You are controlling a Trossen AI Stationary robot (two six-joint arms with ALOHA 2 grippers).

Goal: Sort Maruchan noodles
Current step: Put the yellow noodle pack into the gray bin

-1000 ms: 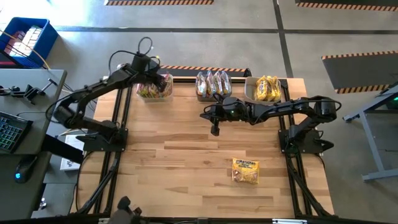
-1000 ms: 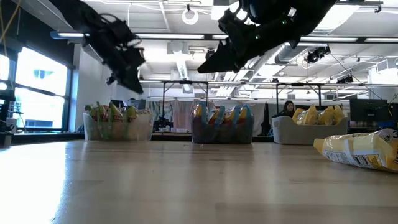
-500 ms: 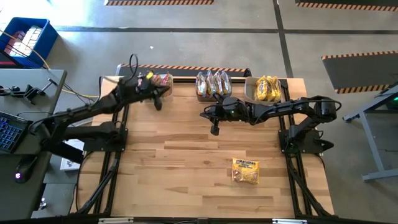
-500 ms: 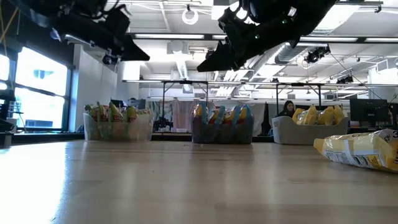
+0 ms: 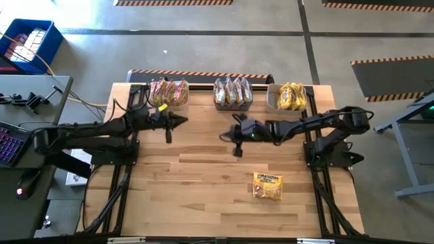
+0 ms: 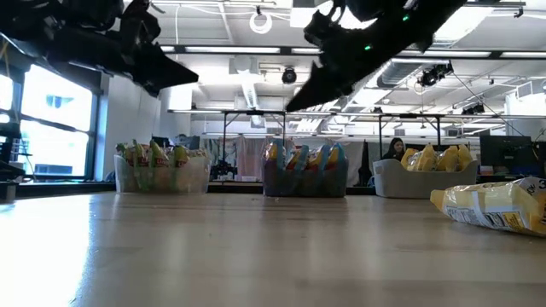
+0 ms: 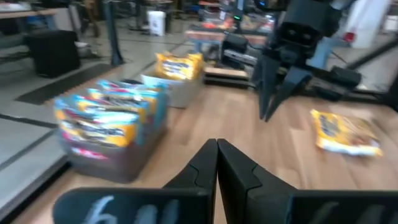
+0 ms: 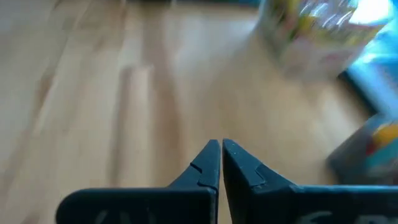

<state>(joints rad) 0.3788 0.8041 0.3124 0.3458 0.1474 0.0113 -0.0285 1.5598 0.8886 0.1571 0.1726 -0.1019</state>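
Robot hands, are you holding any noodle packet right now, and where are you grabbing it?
Nothing is held. The left gripper and right gripper are both shut on nothing, above the table. One yellow noodle packet lies loose.

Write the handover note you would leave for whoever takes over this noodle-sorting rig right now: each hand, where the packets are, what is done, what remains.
Left hand: shut, empty, above the table near the left bin.
Right hand: shut, empty, over the table's middle.
Packets: sorted upright into the left bin, middle bin and right bin along the far edge.
Left: one yellow packet lies loose on the table, nearer the right arm; it belongs with the yellow ones, probably the right bin.
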